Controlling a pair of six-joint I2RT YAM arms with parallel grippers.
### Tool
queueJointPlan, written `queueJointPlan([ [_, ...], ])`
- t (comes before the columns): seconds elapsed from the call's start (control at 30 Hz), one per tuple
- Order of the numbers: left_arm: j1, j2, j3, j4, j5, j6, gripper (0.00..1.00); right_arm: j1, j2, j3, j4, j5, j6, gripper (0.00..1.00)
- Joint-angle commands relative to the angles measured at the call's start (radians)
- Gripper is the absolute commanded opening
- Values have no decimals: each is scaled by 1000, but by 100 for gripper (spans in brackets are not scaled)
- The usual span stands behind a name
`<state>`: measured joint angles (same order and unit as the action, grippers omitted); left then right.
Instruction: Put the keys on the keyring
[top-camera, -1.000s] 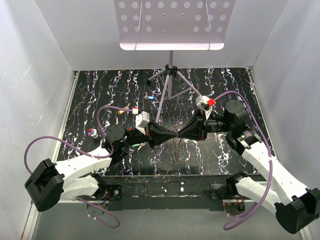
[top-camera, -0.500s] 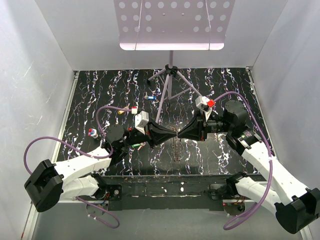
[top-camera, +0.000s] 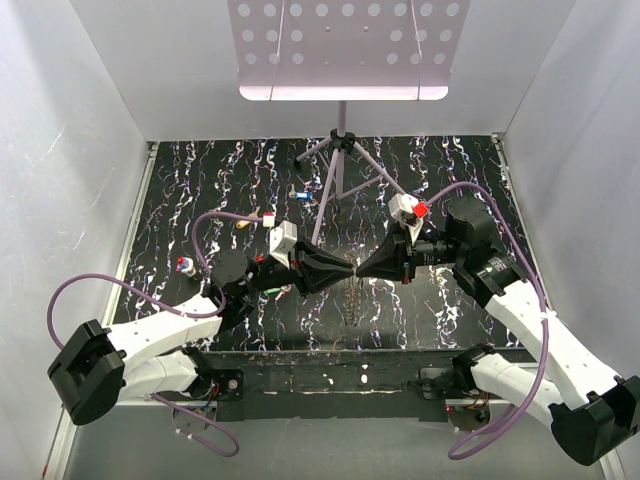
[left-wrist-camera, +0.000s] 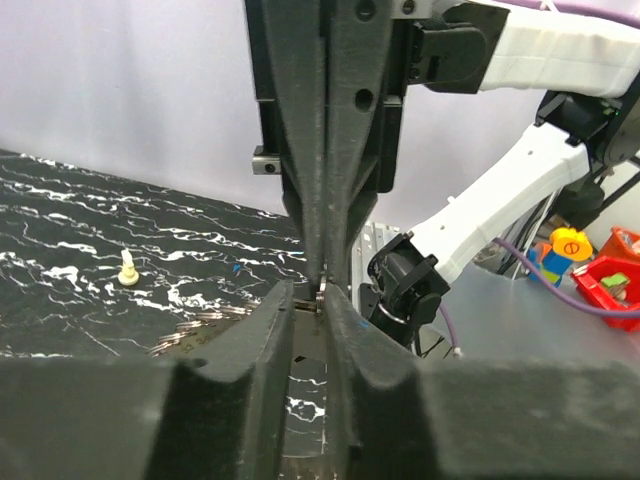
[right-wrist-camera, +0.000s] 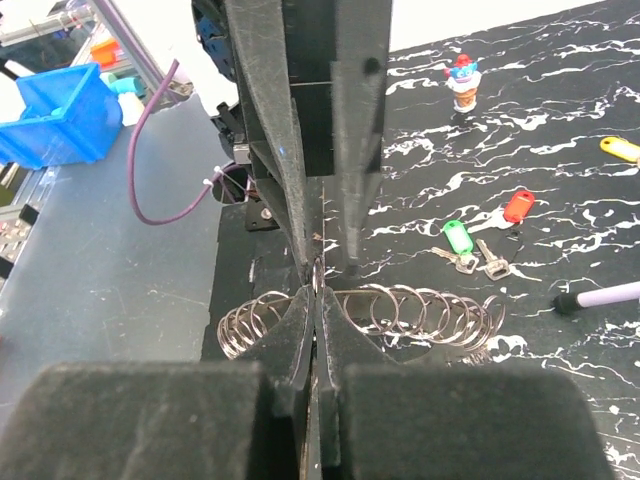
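the right arm has drawn in a touch over the last second: the right gripper (top-camera: 362, 269) has crept leftward and the left gripper (top-camera: 349, 272) has stayed still, so they now stand nose to nose above the middle of the table (top-camera: 200, 180). to my eye that is the fiddly threading step under way, not finished.

the right jaws are pressed tight together, with a small metal piece (right-wrist-camera: 316, 272) nipped at their very tip; key or loop, i cannot tell. the left jaws stand only a crack apart around that same piece, and whether they truly grip it is not clear.

the keyring (right-wrist-camera: 400, 310) hangs in the air right below them, and a green-headed key (right-wrist-camera: 457, 238) and a red-headed key (right-wrist-camera: 518, 206) lie loose just beyond it.
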<state>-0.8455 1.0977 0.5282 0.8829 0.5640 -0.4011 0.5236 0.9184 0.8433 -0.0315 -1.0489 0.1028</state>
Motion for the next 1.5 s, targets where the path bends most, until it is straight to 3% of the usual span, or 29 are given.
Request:
queueJointPlan([
  [0.0,3,-59,32,-134,-30,-1,27,15,-6,98,-181,-46,-196,1],
  [0.13,8,-125,76,-333,-21,79,55,15,-12,149,-384,-30,-371,1],
  [0.23,17,-162,134,-497,-12,140,69,13,-10,189,-546,0,-539,1],
  [0.4,29,-116,315,-846,42,250,80,12,5,260,-792,65,-745,1],
  [0.47,26,-78,378,-938,69,263,83,10,-1,270,-838,90,-785,1],
  [0.5,29,-55,404,-961,91,266,87,6,-3,273,-857,92,-796,1],
  [0.53,28,-36,432,-972,118,263,97,3,-3,275,-875,96,-810,1],
  [0.57,26,-15,444,-969,141,243,98,-2,-4,274,-883,101,-816,1],
  [0.7,-24,24,477,-957,168,269,98,-28,-13,263,-918,109,-841,1],
  [0.8,-98,45,487,-953,116,358,98,-40,-18,252,-935,115,-856,1],
  [1.2,-179,122,532,-975,-82,397,98,-83,-42,221,-913,101,-827,1],
  [1.3,-204,136,541,-964,-105,441,89,-88,-39,220,-912,96,-824,1],
  [1.47,-216,168,561,-967,-75,440,65,-91,-35,218,-909,92,-821,1],
])
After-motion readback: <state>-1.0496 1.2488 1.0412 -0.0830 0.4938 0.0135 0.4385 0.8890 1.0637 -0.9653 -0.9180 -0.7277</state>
